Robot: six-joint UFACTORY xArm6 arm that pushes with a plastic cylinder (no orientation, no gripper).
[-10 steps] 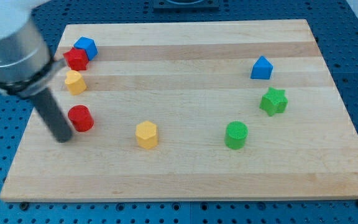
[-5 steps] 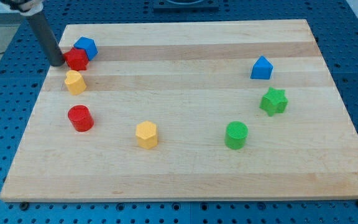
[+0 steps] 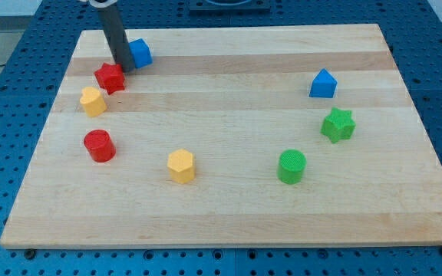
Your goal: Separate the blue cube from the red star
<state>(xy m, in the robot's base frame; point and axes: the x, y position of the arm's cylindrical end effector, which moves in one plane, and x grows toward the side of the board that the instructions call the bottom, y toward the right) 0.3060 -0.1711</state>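
The blue cube point(image 3: 139, 53) sits near the board's top left. The red star point(image 3: 110, 77) lies just below and left of it, with a small gap between them. My tip point(image 3: 122, 67) stands in that gap, touching the cube's left side and the star's upper right edge. The dark rod rises from there to the view's top.
A yellow block point(image 3: 92, 101) lies just below the red star, and a red cylinder point(image 3: 99, 146) lower still. A yellow hexagonal block point(image 3: 180, 165), green cylinder point(image 3: 291, 166), green star point(image 3: 338, 125) and blue triangular block point(image 3: 323, 83) spread rightward on the wooden board point(image 3: 229, 207).
My tip swept from the star's left side to between the cube and star. The blue cube slid right along the top; the red star shifted right and slightly down.
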